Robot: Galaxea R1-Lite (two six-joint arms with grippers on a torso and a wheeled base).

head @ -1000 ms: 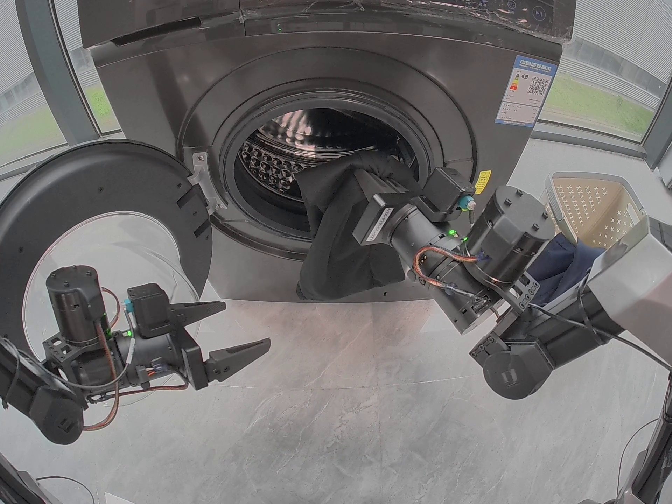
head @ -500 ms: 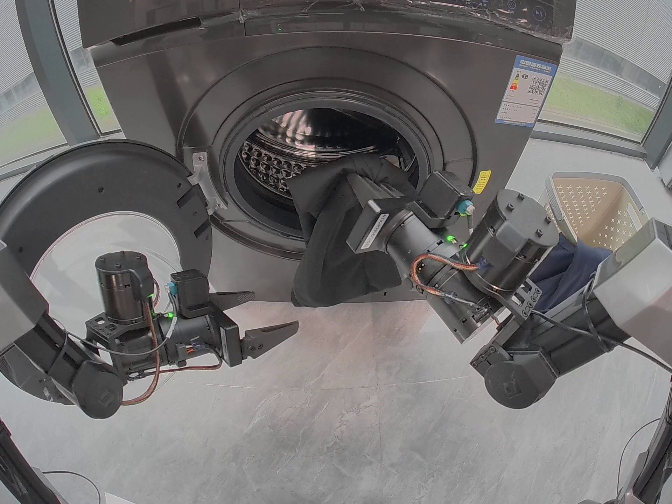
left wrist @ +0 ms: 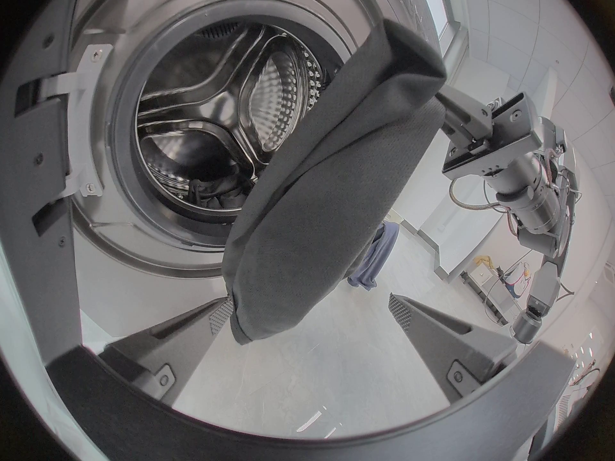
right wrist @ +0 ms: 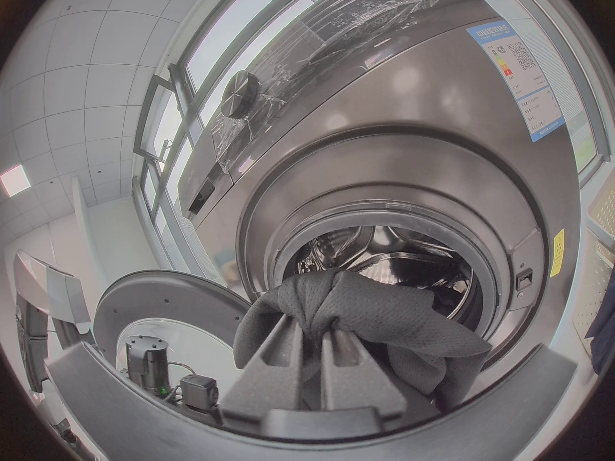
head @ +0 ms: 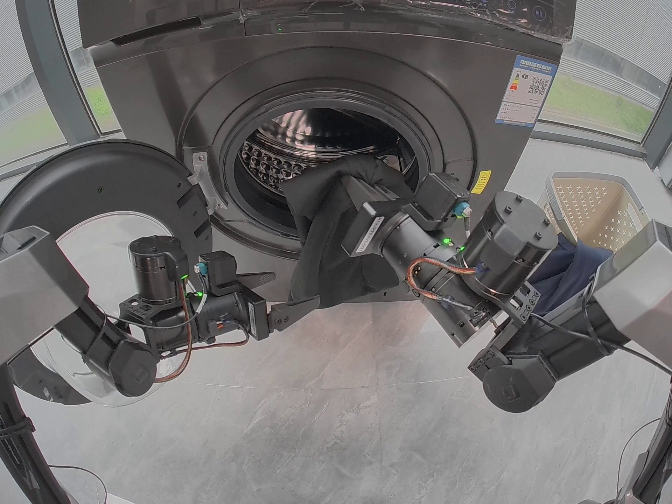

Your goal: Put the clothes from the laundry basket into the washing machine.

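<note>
While right pincer point(right wrist: 312, 329) pinches its top, black garment point(head: 327, 246) hangs below.

Black garment point(head: 323, 246) — pinched by right gripper point(head: 352, 182) — hangs across washing machine point(head: 448, 85) opening.

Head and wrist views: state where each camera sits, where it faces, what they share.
Head view: on the head, facing forward and down at the dark grey front-loading washing machine; both arms show.
Left wrist view: left wrist, facing the steel drum; open left gripper shows.
Right wrist view: right wrist, facing the machine; right gripper shut on black cloth garment.
Shared: machine and garment in all three.
</note>
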